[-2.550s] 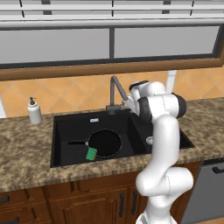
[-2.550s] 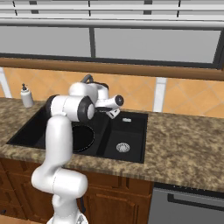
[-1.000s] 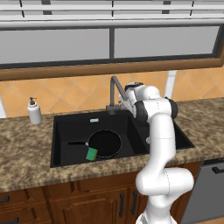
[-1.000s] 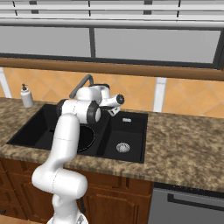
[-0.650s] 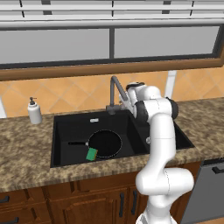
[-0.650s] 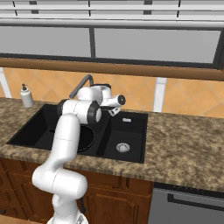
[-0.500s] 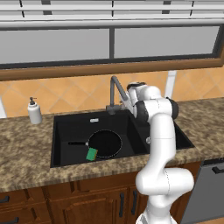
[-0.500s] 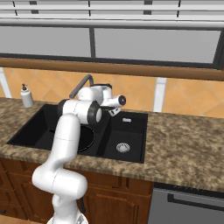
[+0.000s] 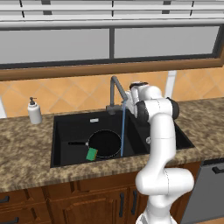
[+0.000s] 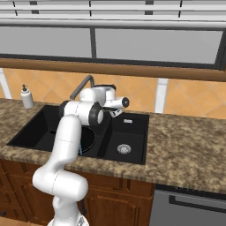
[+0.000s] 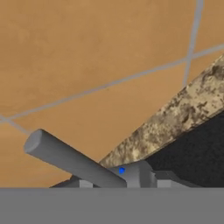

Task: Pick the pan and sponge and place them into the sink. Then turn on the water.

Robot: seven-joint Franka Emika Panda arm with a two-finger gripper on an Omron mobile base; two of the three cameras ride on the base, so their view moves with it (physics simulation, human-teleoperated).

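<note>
The black pan (image 9: pixel 105 144) lies in the large basin of the sink (image 9: pixel 70 127), its handle pointing left. Leaning on the pan's front rim is the green sponge (image 9: pixel 91 154). A thin blue stream of water (image 9: pixel 123 130) falls from the grey faucet (image 9: pixel 114 89) onto the pan's right side. My gripper (image 9: pixel 129 94) is up at the faucet's base, right of the spout. Its fingers are too small and hidden to judge. The hand view looks at the grey faucet lever (image 11: pixel 70 159) from close by, against the tiled wall.
A white soap dispenser (image 9: pixel 34 111) stands on the counter left of the sink. The small basin (image 10: pixel 132 132) with its metal drain (image 10: pixel 124 149) lies to the right of the arm. Speckled counter runs around the sink, with a tiled wall and a window behind.
A blue stream of water now runs from the faucet; none showed before. The hand has stayed at the faucet's base and has hardly shifted.
</note>
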